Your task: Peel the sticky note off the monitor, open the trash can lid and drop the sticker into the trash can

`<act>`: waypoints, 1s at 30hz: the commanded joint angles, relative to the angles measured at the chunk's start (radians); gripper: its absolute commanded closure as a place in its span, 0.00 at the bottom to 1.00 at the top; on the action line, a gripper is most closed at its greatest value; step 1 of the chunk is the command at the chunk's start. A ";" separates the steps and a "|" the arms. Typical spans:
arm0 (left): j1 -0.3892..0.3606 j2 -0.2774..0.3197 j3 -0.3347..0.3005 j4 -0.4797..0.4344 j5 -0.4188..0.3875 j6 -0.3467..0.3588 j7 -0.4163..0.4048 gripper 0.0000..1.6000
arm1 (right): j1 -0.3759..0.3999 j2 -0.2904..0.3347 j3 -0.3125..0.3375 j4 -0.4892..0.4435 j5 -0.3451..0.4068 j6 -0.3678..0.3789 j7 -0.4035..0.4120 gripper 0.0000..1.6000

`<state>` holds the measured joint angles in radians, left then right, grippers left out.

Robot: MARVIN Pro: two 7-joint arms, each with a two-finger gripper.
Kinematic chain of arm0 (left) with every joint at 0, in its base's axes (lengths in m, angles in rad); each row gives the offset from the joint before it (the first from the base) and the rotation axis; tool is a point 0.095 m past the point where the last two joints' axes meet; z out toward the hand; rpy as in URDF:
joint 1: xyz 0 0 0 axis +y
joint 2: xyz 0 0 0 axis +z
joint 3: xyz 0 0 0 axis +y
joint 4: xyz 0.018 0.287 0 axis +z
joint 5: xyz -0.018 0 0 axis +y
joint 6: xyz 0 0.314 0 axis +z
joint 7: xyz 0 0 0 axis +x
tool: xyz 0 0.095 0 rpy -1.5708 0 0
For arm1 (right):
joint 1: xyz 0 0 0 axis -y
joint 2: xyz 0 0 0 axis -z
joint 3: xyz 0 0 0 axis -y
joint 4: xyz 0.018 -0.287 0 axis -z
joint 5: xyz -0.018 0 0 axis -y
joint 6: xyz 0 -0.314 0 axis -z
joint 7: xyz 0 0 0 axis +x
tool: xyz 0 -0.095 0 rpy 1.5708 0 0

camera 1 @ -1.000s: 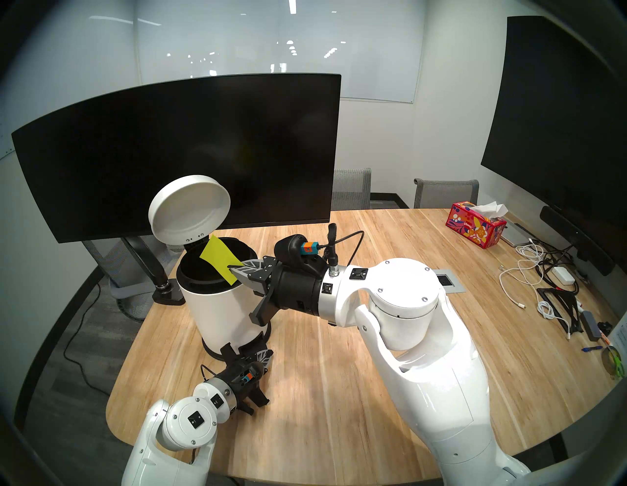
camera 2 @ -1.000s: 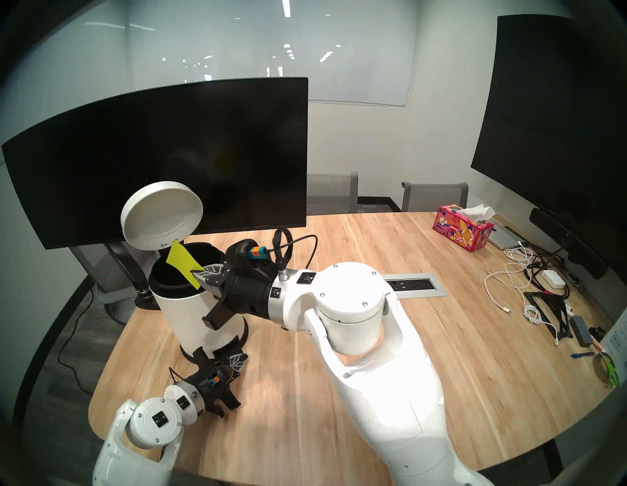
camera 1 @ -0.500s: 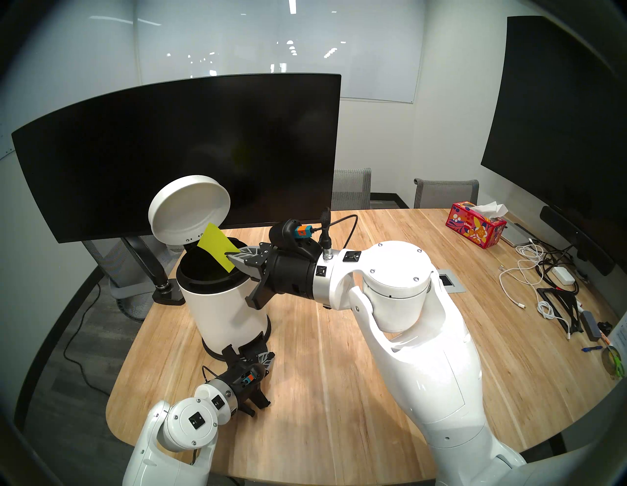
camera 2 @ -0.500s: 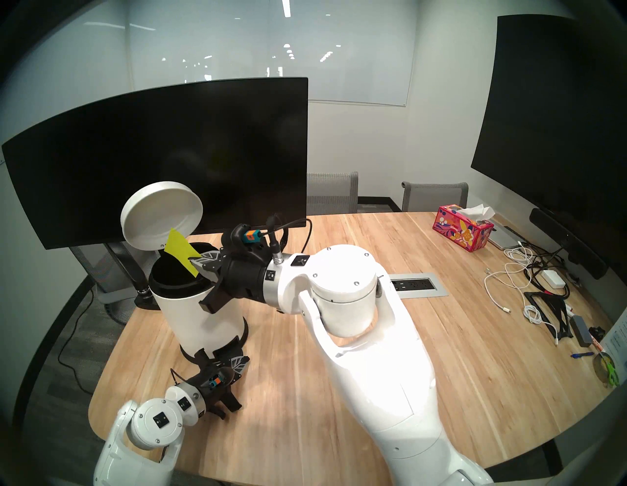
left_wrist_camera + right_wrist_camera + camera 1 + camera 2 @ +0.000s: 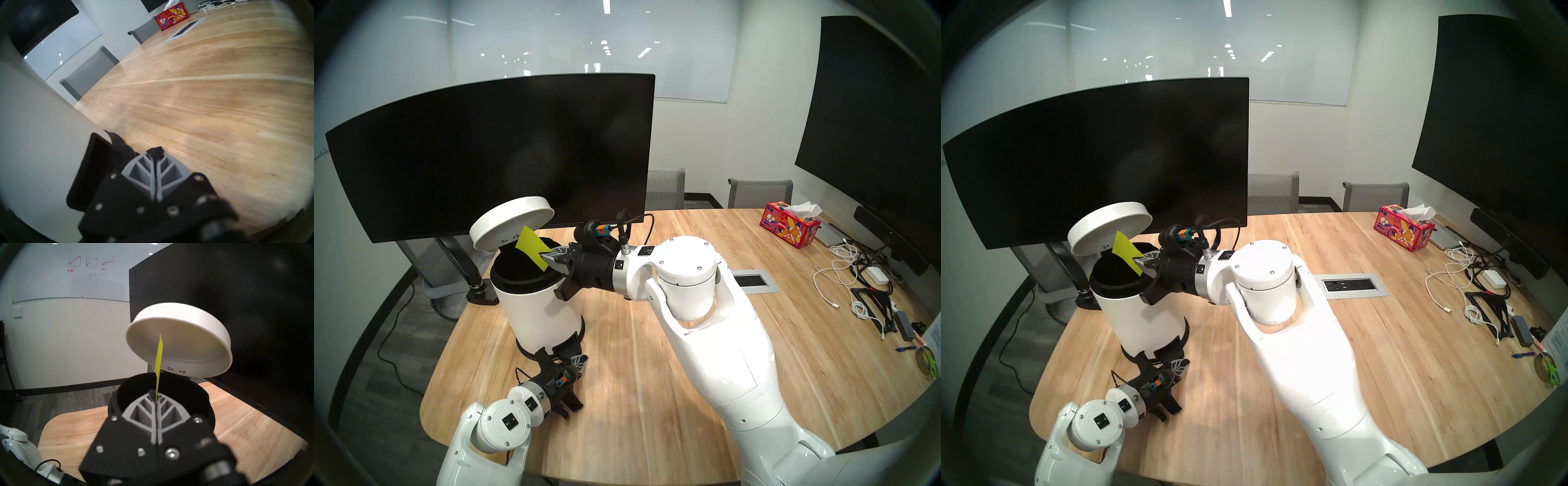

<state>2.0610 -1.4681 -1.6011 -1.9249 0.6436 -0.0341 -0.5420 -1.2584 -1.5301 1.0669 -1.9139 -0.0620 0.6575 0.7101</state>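
The sticky note (image 5: 533, 246) stood on edge above the open mouth of the trash can (image 5: 536, 298), pinched by one lower corner between the closed fingers (image 5: 144, 414) of the right gripper (image 5: 548, 261). It looked feather-light and limp: in the right wrist view it showed as a thin, slightly twisted sliver (image 5: 158, 361) rising in front of the trash can lid (image 5: 180, 339). Such paper would likely flutter or cling by its adhesive strip instead of dropping cleanly, so a corner pinch well over the black inner bucket (image 5: 163, 390) seemed the sensible hold. The lid (image 5: 512, 222) hung only part-raised, tilted over the rear of the opening, with the note's top corner just beside its underside; whether they touched I could not tell. Low at the can's base, the left gripper (image 5: 573, 359) sat at the foot pedal (image 5: 95, 169), its fingers (image 5: 155, 174) pressed together on nothing. The monitor (image 5: 490, 152) stood bare behind, and the table (image 5: 653, 390) carried the can.
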 commanded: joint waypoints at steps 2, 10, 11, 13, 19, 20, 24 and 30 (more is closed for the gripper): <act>-0.003 0.002 -0.013 -0.002 -0.005 -0.003 0.005 1.00 | 0.028 -0.024 -0.002 0.010 -0.008 -0.010 -0.014 1.00; 0.003 0.002 -0.016 -0.011 -0.013 -0.004 0.003 1.00 | 0.066 -0.023 -0.013 0.049 -0.014 0.020 0.006 1.00; 0.003 0.004 -0.016 -0.013 -0.014 -0.002 0.000 1.00 | 0.060 -0.028 -0.010 0.045 -0.011 0.021 0.002 1.00; 0.004 0.004 -0.017 -0.015 -0.016 -0.002 0.001 1.00 | 0.058 -0.027 -0.009 0.037 -0.008 0.026 0.005 0.56; 0.003 0.007 -0.021 -0.022 -0.022 0.000 0.000 1.00 | 0.057 -0.016 -0.001 0.015 -0.003 0.034 0.022 0.00; 0.003 0.007 -0.022 -0.022 -0.024 0.001 -0.001 1.00 | 0.057 -0.015 0.004 0.010 0.002 0.034 0.026 0.00; 0.003 0.009 -0.027 -0.019 -0.028 0.003 -0.001 1.00 | 0.058 -0.007 0.021 -0.035 0.009 0.050 0.042 0.00; 0.010 0.014 -0.027 -0.025 -0.037 0.003 -0.005 1.00 | 0.015 0.061 0.067 -0.145 0.028 0.089 0.096 0.00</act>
<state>2.0683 -1.4581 -1.6156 -1.9314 0.6100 -0.0293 -0.5484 -1.2187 -1.5218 1.0982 -1.9498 -0.0571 0.7280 0.7662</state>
